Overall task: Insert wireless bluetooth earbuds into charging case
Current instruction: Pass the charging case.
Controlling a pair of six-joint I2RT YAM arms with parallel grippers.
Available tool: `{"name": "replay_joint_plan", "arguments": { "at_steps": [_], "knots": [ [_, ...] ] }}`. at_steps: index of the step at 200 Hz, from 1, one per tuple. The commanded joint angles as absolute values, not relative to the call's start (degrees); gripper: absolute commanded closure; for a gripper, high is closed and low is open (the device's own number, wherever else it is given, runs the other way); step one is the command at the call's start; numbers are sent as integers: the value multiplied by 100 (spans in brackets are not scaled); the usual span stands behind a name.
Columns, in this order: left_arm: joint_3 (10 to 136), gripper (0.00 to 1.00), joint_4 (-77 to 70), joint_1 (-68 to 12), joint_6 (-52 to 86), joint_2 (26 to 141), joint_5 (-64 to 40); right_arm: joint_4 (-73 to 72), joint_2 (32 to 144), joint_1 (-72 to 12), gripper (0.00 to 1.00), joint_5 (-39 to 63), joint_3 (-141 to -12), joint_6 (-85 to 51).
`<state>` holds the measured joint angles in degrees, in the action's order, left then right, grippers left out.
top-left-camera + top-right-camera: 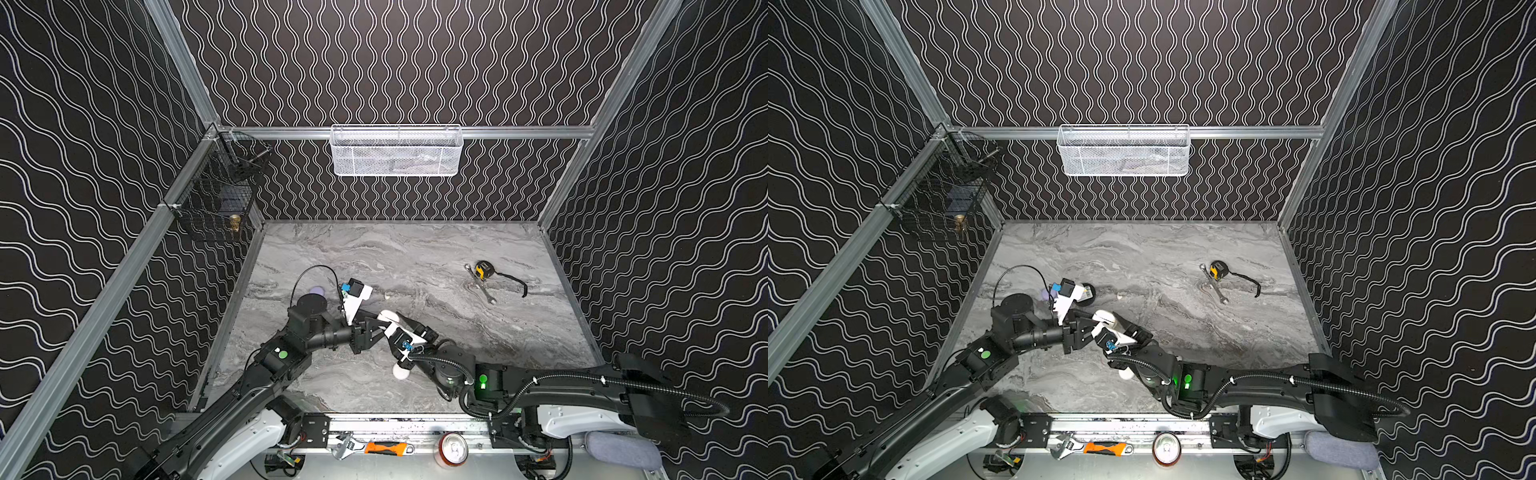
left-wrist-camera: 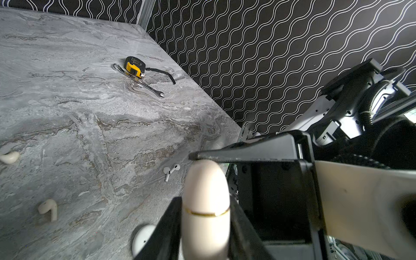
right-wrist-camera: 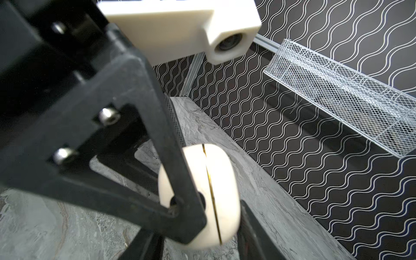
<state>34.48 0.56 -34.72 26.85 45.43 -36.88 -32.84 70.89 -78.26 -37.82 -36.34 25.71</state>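
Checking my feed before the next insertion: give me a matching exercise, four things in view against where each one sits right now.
Things:
1. cream charging case
2. tape measure
3. white earbuds
4. white mesh basket

Places:
A. on the table, next to the wrench
B. hung on the back wall rail
C. held up off the table, lid shut
D. loose on the table, the pair lying together

Pairs: 1-C, 2-A, 3-D, 4-B.
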Motion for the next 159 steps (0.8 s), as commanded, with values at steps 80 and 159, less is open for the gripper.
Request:
{"name": "replay_joint_plan", "arguments": {
  "at_steps": [80, 159],
  "knots": [
    [3480, 67, 17, -3473, 2667, 4528, -3788, -3652, 6992, -7848, 88, -3771, -3606, 2665],
    [3255, 88, -566, -3480, 2640, 4686, -3612, -3672, 6692, -7857, 41, -3574, -3403, 2513]
  ]
}}
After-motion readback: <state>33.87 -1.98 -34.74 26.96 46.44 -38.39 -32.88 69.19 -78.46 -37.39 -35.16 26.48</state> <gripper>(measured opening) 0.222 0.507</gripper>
